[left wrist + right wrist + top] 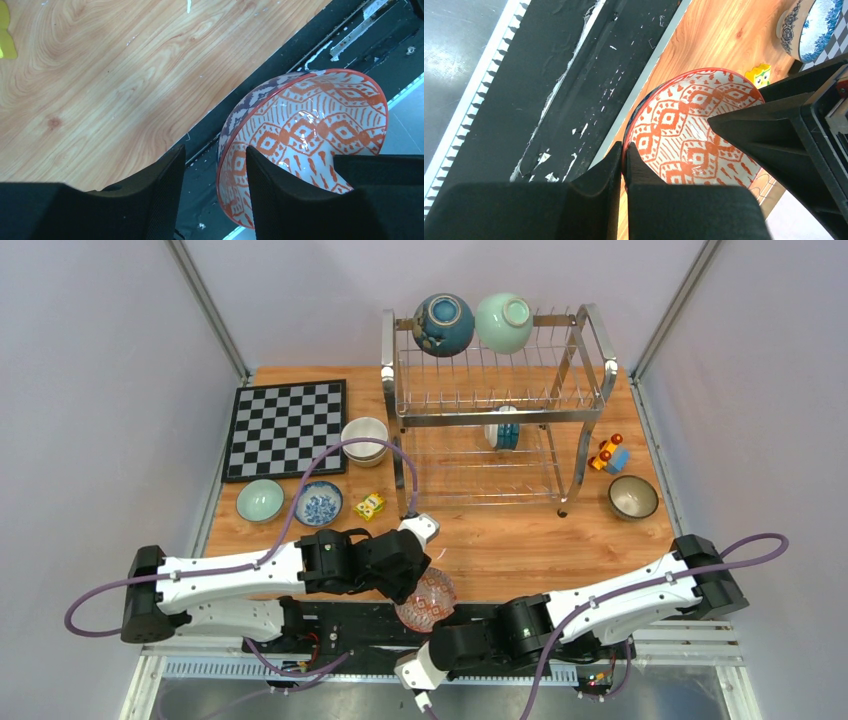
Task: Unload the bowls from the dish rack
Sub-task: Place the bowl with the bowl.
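A red-patterned bowl (425, 600) hangs tilted over the table's near edge, between both arms. My right gripper (623, 147) is shut on its rim, one finger inside and one outside. On the opposite rim, my left gripper (215, 150) is open astride the bowl (310, 125): one finger lies against the inside, and a gap separates the outer finger from the wall. The dish rack (495, 390) stands at the back. A dark blue bowl (443, 324) and a mint green bowl (503, 322) sit on its top tier. Another bowl (503, 430) stands on edge in the lower tier.
Left of the rack lie a chessboard (285, 427), stacked cream bowls (364, 440), a mint bowl (260, 500), a blue-patterned bowl (319, 503) and a yellow block (370, 505). Right of it are a toy car (608, 454) and a dark-rimmed bowl (632, 497).
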Robot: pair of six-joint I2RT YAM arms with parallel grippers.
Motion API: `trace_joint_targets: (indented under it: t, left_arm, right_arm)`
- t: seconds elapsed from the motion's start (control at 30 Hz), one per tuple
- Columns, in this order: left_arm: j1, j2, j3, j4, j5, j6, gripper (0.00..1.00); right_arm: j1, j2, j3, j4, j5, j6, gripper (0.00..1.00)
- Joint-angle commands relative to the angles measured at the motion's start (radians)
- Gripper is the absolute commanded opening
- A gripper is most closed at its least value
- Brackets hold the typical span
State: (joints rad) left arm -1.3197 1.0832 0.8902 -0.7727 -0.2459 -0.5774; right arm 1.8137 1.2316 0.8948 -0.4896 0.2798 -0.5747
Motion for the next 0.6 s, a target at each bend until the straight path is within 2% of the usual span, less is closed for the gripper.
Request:
trace_joint_targets:
  t: [0.0, 0.17, 0.4, 0.57]
  left_arm:
    - [-0.014, 0.015, 0.001, 0.01, -0.025, -0.014, 0.49]
    - [-0.018, 0.018, 0.001, 0.014, -0.029, -0.023, 0.4]
    - [-0.021, 0.023, 0.001, 0.013, -0.03, -0.029, 0.31]
    - [-0.024, 0.031, 0.0, 0.019, -0.021, -0.03, 0.19]
  right_arm:
    - [0.016, 0.012, 0.027, 0.018, 0.009, -0.024, 0.0]
    - [0.016, 0.011, 0.023, 0.022, 0.012, -0.025, 0.0]
    - [0.016, 0.014, 0.021, 0.025, 0.012, -0.023, 0.0]
    - [0.016, 0.02, 0.024, 0.025, 0.016, -0.021, 0.0]
